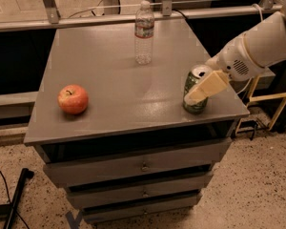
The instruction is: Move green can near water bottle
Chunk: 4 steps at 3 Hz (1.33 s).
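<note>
The green can [194, 107] stands upright near the right front corner of the grey table top [109, 70]. My gripper [200, 90] reaches in from the right on a white arm and sits at the can, with a cream-coloured part lying across the can's front right side. The water bottle [144, 32], clear with a white cap and a red-and-white label, stands upright at the back middle of the table, well apart from the can.
A red apple [73, 99] lies at the left front of the table. The table is a cabinet with drawers [143, 166] below. A metal rail [86, 20] runs behind it. A yellow frame [276, 99] stands at the right.
</note>
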{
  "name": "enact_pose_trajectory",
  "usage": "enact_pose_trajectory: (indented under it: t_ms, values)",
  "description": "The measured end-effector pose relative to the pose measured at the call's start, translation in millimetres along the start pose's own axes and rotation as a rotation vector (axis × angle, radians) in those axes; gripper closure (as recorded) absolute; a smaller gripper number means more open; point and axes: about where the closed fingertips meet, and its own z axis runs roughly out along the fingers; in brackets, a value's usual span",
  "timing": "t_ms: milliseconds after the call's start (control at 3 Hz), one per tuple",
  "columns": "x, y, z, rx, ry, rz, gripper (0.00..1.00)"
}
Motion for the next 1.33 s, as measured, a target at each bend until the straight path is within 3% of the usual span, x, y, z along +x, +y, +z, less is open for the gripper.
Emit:
enact_pose_trajectory:
  t_ms: [667,1000,1333]
  values:
    - [-3,2,0,-0.002,0.0,-0.006,0.63]
    - [-20,-15,0,0.003,-0.008,-0.014,0.94]
    - [-66,-60,0,0.047,-0.036,-0.044,1.0]
